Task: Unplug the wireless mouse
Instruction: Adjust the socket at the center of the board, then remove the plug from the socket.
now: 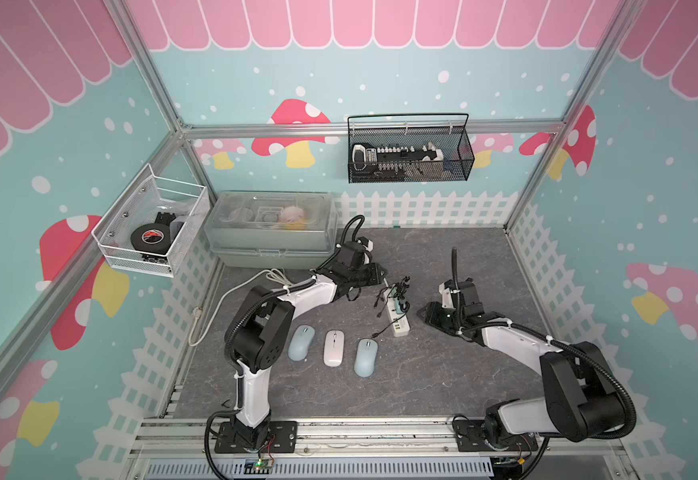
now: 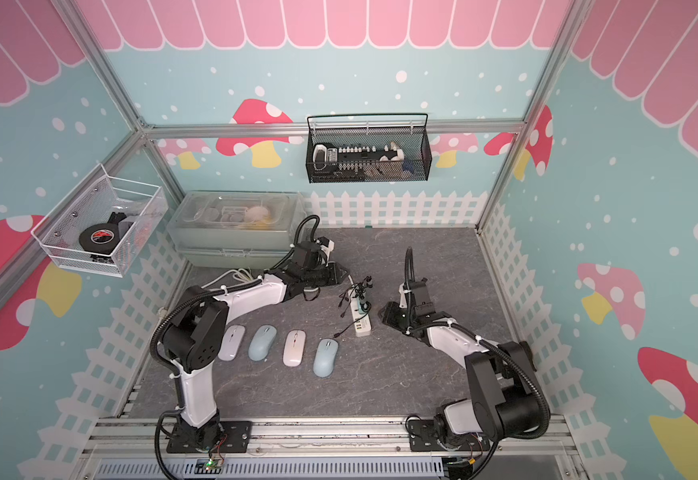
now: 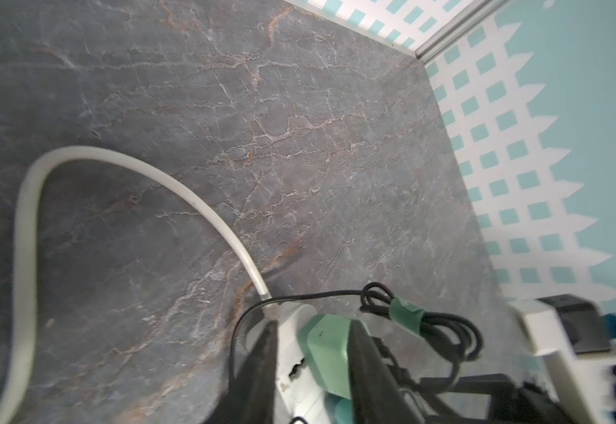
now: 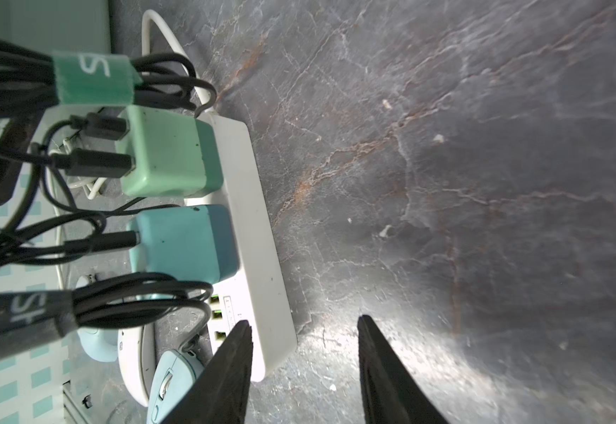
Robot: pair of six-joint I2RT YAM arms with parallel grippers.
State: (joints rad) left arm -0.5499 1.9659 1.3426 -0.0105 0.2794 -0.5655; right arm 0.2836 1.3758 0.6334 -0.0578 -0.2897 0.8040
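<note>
Booth scene: a grey marble-patterned counter carries a clear storage box at its 11 o'clock corner and a white power strip near its centre.

The left hand is at the strip's 12 o'clock end. Its fingers stand a little apart on either side of the green charger plugged in there. A sliver of strip shows between one finger and the charger, so the hand is not clamped on it.

The right hand is at 3 o'clock of the strip. Its fingers are partly open with only bare counter between them, and one fingertip is over the strip's USB ports.

At 7 o'clock of the strip, four mice lie in a row. The blue wireless mouse is nearest the strip, followed by a white mouse, a second blue mouse and a pale mouse.

A blue charger sits next to the green one. A thin black cable runs from the blue charger to the front of the blue wireless mouse.
</note>
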